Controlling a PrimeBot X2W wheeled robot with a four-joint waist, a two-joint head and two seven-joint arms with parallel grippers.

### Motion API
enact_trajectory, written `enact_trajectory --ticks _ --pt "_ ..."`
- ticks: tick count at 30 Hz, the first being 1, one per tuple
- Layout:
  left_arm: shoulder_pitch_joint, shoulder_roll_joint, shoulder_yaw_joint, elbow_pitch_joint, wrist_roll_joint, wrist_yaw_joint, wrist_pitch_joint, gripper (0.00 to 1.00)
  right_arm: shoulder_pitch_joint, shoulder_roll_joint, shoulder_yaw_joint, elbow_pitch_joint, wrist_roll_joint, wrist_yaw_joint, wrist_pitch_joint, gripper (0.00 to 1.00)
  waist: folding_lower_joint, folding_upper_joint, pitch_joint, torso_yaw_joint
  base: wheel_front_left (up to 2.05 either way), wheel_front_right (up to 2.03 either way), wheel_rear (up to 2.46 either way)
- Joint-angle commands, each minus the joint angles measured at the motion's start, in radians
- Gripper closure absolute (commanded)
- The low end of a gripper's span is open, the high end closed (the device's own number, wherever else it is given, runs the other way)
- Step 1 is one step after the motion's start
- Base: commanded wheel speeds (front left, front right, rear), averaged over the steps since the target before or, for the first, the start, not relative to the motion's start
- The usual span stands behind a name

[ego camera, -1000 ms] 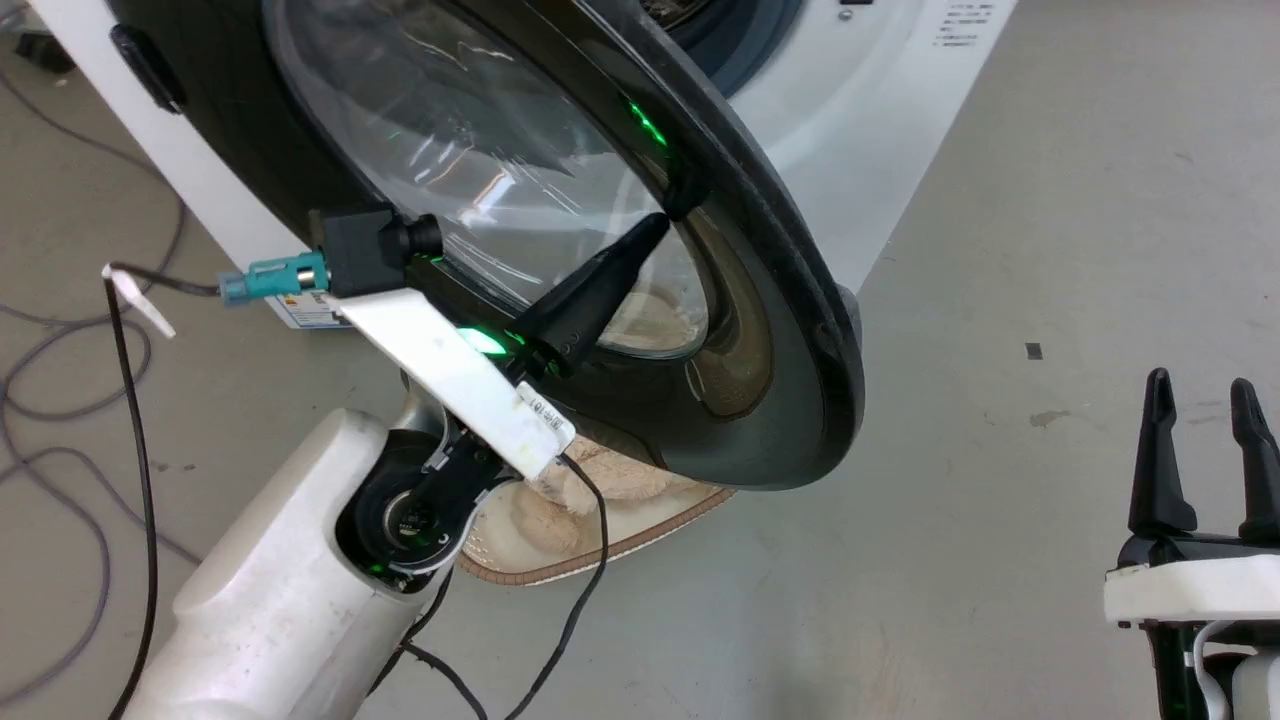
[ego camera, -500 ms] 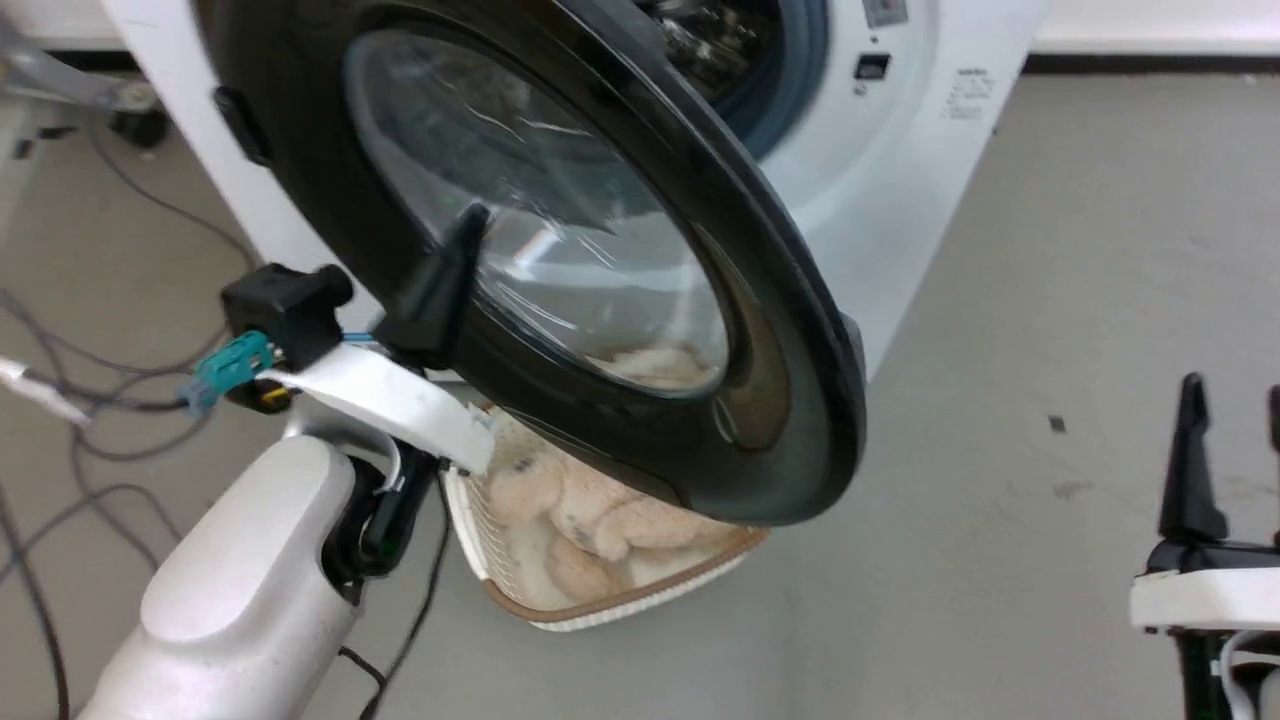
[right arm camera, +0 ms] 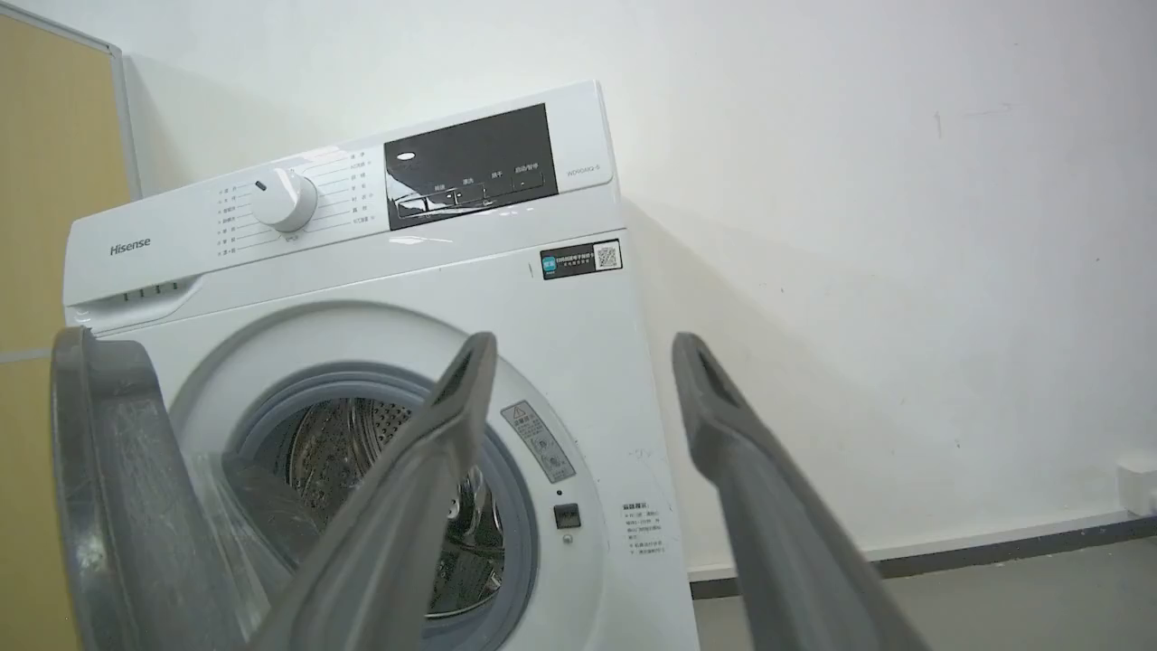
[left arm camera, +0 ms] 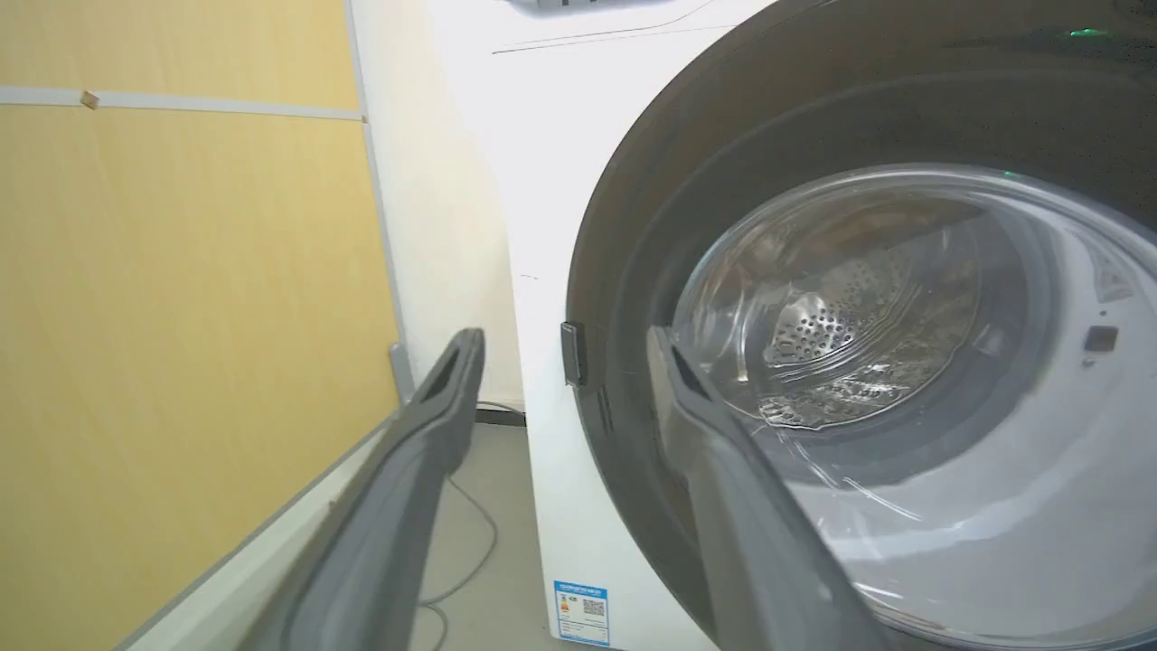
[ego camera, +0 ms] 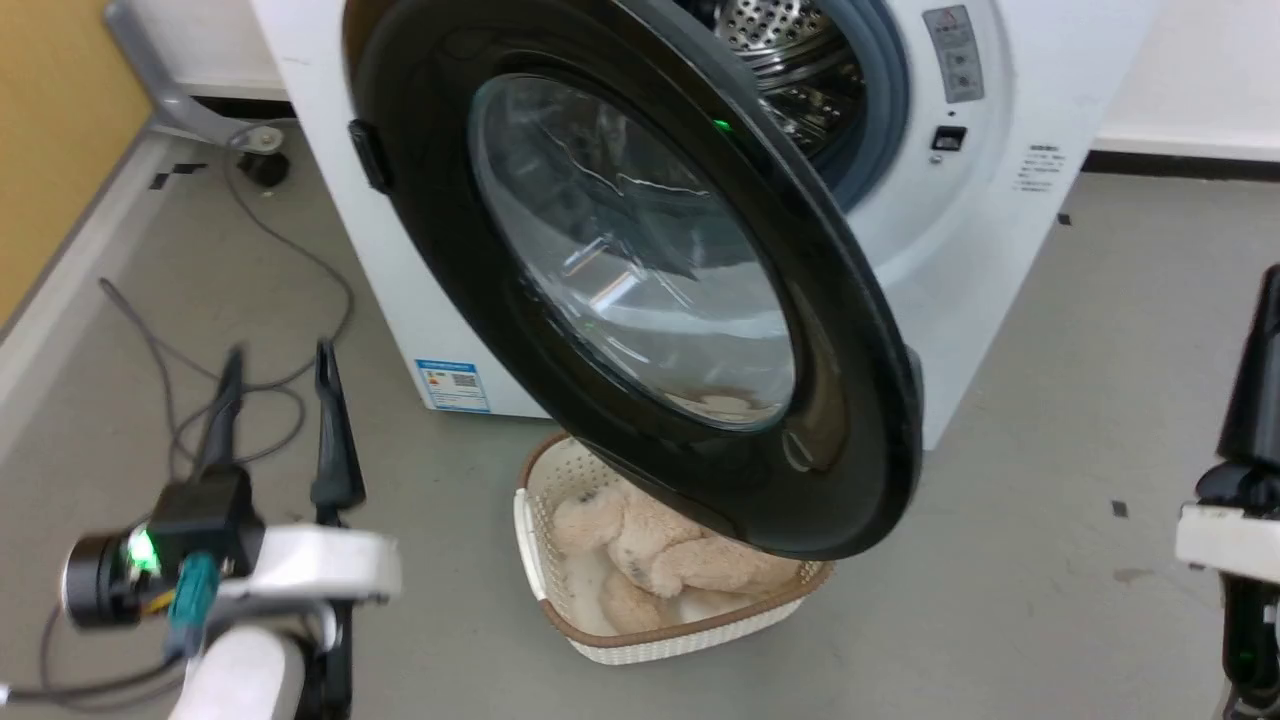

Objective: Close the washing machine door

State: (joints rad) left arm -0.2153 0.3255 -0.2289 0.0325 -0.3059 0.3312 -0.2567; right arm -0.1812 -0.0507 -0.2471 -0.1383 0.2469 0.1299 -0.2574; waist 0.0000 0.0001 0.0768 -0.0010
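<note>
The washing machine door [ego camera: 640, 280] is standing well ajar. It is hanging from its hinge on the left side of the washing machine [ego camera: 1010, 200], with its free edge swinging out toward me, so the steel drum [ego camera: 790, 60] is showing past it. In the head view its lower rim is overlapping the cream basket [ego camera: 545, 520] of soft toys [ego camera: 650, 555]; I cannot tell whether it is clearing the basket.

My left gripper [ego camera: 278, 352] is hovering low and off to the left, well apart from the door, with its fingers spread and gripping nothing. My right gripper [right arm camera: 586, 344] is likewise spread and empty, facing the machine's front.

As I am judging it, the door is sitting unlatched. With nothing pressing on it, it may be stopping short of the catch or drifting back open. If I push with spread fingers on that glossy ring or the bulging glass, a tip could end up skating off — or getting pinched as the gap narrows.

Half a second ago one left finger was lying against the door beside the glass; now it is clear of it. The head camera is also lifting, so I am not reading the shifted picture as the door moving.
</note>
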Motion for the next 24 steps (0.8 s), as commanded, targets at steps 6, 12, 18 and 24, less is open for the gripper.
enact_trajectory --ticks 6,12,18,24 --pt "0.130 -0.049 0.085 -0.044 0.064 -0.013 -0.005 0.00 -0.038 0.001 0.090 -0.087 0.007 0.001 -0.004 0.00 0.0000 -0.0001 -0.019 0.046 0.00 0.00 0.00" --pt "0.194 -0.091 0.131 -0.045 0.087 -0.072 -0.005 0.00 -0.052 0.001 0.237 -0.148 -0.002 0.001 -0.004 1.00 0.0000 -0.0001 -0.027 0.080 0.00 0.00 0.00" --pt "0.216 -0.134 0.173 -0.036 0.120 -0.120 -0.005 0.00 -0.056 -0.080 0.455 -0.163 0.010 0.001 -0.004 1.00 0.0000 -0.0001 -0.031 0.100 0.00 0.00 0.00" --pt "0.220 -0.169 0.203 -0.028 0.144 -0.154 -0.005 0.00 -0.037 -0.202 0.641 -0.101 -0.019 0.001 -0.004 1.00 0.0000 -0.0001 -0.031 0.103 0.00 0.00 0.00"
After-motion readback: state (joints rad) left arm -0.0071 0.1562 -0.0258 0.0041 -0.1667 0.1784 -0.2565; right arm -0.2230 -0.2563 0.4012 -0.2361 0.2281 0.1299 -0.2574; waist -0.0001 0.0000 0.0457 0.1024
